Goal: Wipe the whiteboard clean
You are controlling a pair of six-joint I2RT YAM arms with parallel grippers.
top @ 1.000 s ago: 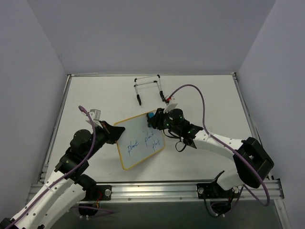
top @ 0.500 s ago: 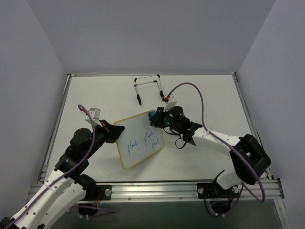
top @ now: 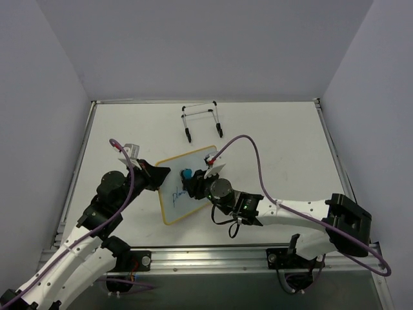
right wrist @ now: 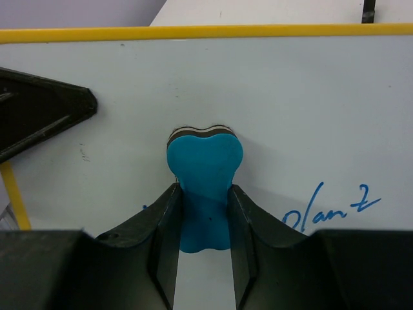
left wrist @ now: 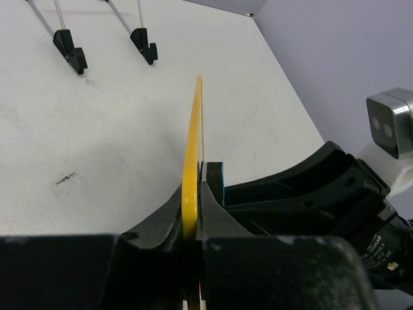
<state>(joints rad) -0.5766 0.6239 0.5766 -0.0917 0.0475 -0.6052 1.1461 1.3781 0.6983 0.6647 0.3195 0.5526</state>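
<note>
While the left gripper is clamping its jaws tight on the left frame edge of the whiteboard, near the far-left corner, it is holding the board tilted up from the table. Whether the board's near edge is resting on the table is not clear. On the board's face, a little right of that clamp, the blue eraser is pressing flat against the white surface just below the far yellow edge, its bone shape pointing toward that edge. The right gripper is pinching the eraser's lower half between its fingers, reaching in from the board's right side. Blue writing is sitting lower on the face than the eraser, toward the board's near edge, and is running side to side parallel to the far edge; one word is showing right of the fingers and a trace left of them. The coming stroke is therefore looking like a pull toward the near edge and then along that line, work for the right arm while the left is bracing. Beyond the board's far edge the black wire stand is standing apart.
</note>
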